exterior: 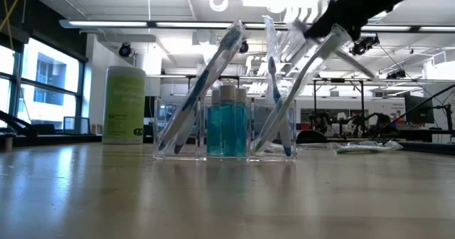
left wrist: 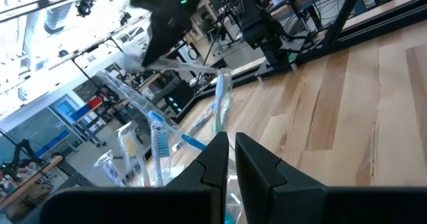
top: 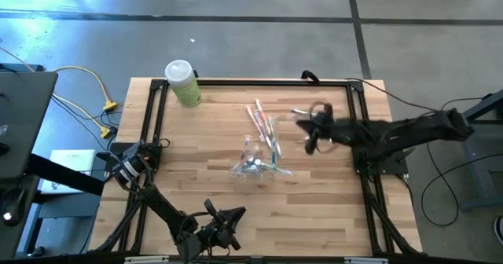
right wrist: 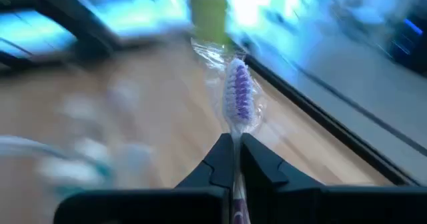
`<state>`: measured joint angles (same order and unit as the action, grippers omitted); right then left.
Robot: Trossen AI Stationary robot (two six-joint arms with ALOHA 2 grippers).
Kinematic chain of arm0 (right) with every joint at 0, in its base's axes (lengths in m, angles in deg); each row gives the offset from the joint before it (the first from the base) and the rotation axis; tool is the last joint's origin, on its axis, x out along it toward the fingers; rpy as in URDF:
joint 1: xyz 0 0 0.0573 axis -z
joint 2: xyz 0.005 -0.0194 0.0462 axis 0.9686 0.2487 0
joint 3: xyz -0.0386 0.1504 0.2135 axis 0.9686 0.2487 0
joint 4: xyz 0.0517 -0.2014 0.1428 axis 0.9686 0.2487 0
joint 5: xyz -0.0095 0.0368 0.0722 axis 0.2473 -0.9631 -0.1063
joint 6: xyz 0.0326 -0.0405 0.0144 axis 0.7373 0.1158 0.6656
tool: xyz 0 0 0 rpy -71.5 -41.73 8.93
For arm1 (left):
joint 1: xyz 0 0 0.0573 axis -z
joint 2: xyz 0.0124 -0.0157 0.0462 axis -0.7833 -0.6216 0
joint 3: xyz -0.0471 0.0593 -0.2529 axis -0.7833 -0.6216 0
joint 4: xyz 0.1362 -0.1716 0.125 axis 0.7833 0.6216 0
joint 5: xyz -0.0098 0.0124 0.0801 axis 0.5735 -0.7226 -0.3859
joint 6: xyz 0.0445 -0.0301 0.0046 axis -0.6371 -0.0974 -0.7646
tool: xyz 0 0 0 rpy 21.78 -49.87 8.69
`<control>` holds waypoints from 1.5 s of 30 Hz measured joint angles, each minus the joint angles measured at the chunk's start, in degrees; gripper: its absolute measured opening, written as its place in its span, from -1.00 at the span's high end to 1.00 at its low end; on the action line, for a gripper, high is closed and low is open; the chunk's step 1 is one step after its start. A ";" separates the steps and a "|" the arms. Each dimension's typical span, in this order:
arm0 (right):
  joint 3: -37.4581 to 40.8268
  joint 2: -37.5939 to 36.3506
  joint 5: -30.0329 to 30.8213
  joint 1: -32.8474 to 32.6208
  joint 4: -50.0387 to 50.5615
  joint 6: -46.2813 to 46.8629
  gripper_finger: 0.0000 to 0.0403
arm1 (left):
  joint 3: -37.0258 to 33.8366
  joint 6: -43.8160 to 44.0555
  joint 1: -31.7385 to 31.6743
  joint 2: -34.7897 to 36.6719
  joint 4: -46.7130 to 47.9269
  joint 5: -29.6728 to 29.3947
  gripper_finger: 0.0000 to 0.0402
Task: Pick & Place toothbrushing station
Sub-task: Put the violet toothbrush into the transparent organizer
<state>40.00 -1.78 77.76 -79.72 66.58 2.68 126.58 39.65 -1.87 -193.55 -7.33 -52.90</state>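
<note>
From my station I see the right pincer [right wrist: 233, 159] clamped on a wrapped toothbrush [right wrist: 239, 94], its purple-and-white bristles sticking out past the fingertips inside clear plastic wrap. In the overhead view that pincer [top: 314, 126] hovers above the desk [top: 330, 209], just to the right of the clear holder [top: 255, 160], on the side nearer the far edge. The holder [exterior: 226, 129] sits near the middle of the desk, with small bottles of blue liquid [exterior: 227, 121] upright in its centre and several toothbrushes [exterior: 206, 82] leaning out of it at angles. Behind the holder and off to its left, near the far left corner, a green canister with a white lid [top: 183, 82] stands upright. Another wrapped item [exterior: 362, 146] lies flat on the desk to the right of the holder in the low view. The left pincer [left wrist: 229, 159] has its fingers together, holding nothing, and waits at the near edge of the desk, in front of the holder and a little to its left [top: 224, 232].
</note>
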 joint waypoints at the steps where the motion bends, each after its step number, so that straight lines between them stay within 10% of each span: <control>1: 3.20 -0.72 0.04 -2.43 -7.74 -1.34 0.97 | 0.00 0.43 0.00 0.00 0.01 0.10 0.89; 8: 21.47 6.89 -0.68 -13.23 -65.04 -15.75 0.97 | 0.00 2.35 -1.08 0.00 0.00 5.21 0.89; 16: 21.03 23.16 -7.54 -13.53 -87.07 -16.34 0.98 | 0.00 2.43 -2.77 0.00 -0.04 8.66 0.89; 29: 5.16 39.63 -13.70 -13.02 -88.60 -21.75 0.97 | 0.00 2.83 -1.73 0.00 0.11 6.94 0.89; 45: 3.67 50.24 -11.88 -7.02 -88.14 -15.39 0.97 | -0.02 2.63 -0.92 0.00 0.90 4.31 0.89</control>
<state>43.67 48.46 65.88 -86.74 -21.56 -12.71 126.56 42.28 -2.79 -193.55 -6.43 -48.59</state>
